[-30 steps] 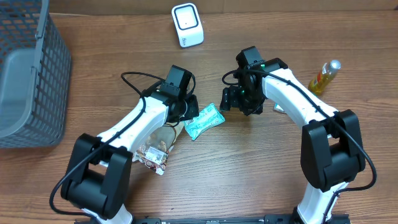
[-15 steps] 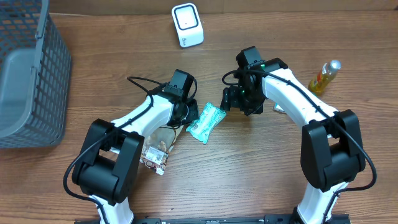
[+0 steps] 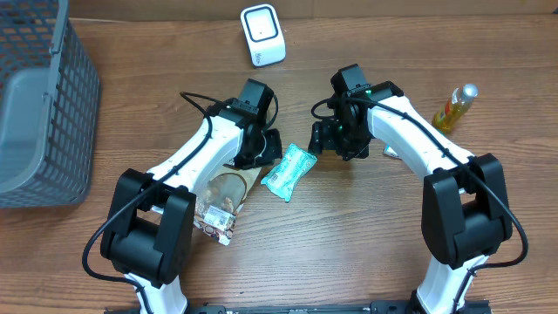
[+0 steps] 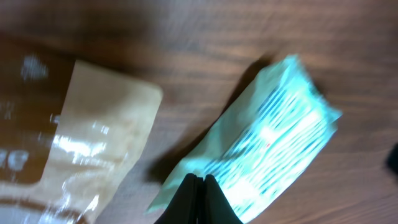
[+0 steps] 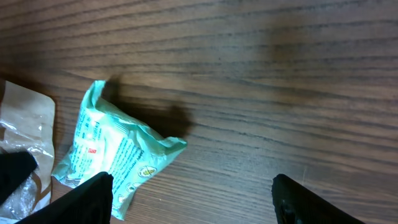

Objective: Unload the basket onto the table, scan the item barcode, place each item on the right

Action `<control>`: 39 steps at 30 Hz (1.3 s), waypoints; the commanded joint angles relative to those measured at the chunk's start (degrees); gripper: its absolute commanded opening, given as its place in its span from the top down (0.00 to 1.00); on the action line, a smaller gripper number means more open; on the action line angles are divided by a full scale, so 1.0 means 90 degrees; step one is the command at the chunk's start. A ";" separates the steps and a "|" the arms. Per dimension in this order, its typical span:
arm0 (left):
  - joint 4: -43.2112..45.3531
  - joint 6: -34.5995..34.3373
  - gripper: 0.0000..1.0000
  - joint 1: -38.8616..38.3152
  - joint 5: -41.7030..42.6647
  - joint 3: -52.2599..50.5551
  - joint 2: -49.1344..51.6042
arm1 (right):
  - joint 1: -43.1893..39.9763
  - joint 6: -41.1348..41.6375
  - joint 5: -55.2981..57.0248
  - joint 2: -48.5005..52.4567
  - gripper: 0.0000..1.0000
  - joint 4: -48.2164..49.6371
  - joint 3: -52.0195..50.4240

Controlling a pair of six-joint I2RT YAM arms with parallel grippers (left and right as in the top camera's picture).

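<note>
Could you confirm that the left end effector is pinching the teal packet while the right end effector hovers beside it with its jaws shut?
No: the right end effector is open, not shut; the right wrist view shows its fingers wide apart. Nor does the left end effector pinch the teal packet, though the right one hovers beside it.

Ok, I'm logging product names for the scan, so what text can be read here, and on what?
No text here can be read.
teal packet: lines of print, blurred.
brown pouch: white marks, blurred.
yellow bottle: label too small.
white scanner: no lettering shows.
</note>
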 commanded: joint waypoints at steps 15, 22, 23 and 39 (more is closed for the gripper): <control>-0.0410 0.0641 0.96 -0.0034 0.0894 0.0061 0.0044 | -0.0007 -0.0078 0.0032 -0.0219 0.21 0.0061 0.0131; -0.0452 0.0634 0.96 -0.0209 0.0520 0.0058 0.0087 | -0.0007 -0.0075 0.0032 -0.0219 0.22 0.0061 0.0131; -0.0425 0.0624 0.96 -0.0223 0.0520 0.0058 0.0117 | -0.0007 -0.0073 0.0032 -0.0219 0.21 0.0061 0.0131; 0.0056 0.0294 0.96 -0.0250 0.0355 0.0095 0.1277 | -0.0007 -0.0075 0.0032 -0.0219 0.22 0.0022 0.0131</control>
